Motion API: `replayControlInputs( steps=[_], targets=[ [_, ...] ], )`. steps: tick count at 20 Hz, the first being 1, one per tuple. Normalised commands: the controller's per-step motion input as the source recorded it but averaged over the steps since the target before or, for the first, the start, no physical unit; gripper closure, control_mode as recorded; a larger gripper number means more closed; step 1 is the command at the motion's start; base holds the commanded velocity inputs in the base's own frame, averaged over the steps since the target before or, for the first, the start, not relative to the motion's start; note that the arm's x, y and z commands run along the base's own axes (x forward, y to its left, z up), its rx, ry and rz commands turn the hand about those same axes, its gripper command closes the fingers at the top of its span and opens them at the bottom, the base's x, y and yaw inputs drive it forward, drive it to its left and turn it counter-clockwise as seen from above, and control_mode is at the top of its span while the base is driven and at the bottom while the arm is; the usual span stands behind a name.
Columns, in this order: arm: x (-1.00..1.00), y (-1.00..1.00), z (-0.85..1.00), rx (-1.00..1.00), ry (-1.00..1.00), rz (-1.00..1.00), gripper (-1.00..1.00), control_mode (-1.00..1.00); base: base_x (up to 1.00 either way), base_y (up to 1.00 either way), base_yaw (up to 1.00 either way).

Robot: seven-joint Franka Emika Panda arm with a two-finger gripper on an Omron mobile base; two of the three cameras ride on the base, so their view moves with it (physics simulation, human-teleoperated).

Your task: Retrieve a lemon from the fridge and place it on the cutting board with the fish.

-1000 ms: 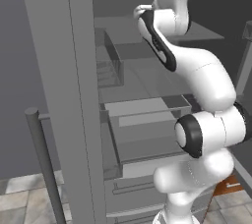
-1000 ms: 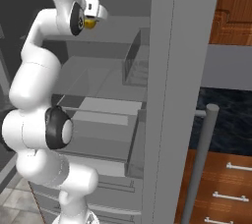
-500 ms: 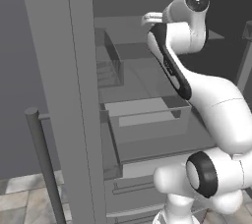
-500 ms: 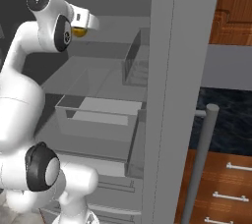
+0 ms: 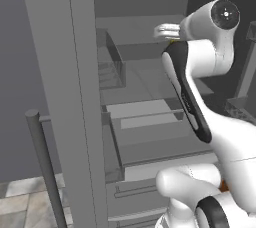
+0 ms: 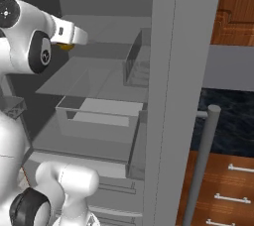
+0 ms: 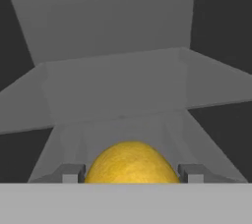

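Gripping the lemon [image 7: 130, 163] between its two fingertips, the gripper [image 7: 132, 173] stands partly open, closed just to the fruit's width, one tip touching each side. The lemon shows as a small yellow patch under the white hand in the right base view, raised in the air in front of the fridge [image 6: 171, 71] and above its grey shelves [image 6: 94, 79]. Below them a clear drawer [image 6: 99, 116] stands pulled out. The fridge door [image 5: 65, 82] hangs open at the left of the left base view, its bar handle [image 5: 45, 167] upright.
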Motion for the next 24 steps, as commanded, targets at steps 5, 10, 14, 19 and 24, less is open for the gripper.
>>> replayControlInputs(
  steps=[5,10,14,19,24],
  targets=[
    [-1.0,0.0,0.0,0.04,0.0,0.0,1.0,-1.0,0.0,0.0,0.0],
    [-1.0,0.0,-0.1,0.01,0.0,0.0,1.0,-1.0,0.0,0.0,0.0],
    [-0.84,0.0,-0.2,0.0,0.0,0.0,1.0,-1.0,0.0,0.0,0.0],
    [-0.22,0.0,-0.28,0.0,0.0,0.0,1.0,-1.0,0.0,0.0,0.0],
    [-0.16,0.0,-0.29,0.0,0.0,0.0,1.0,-1.0,0.0,0.0,0.0]
  ],
)
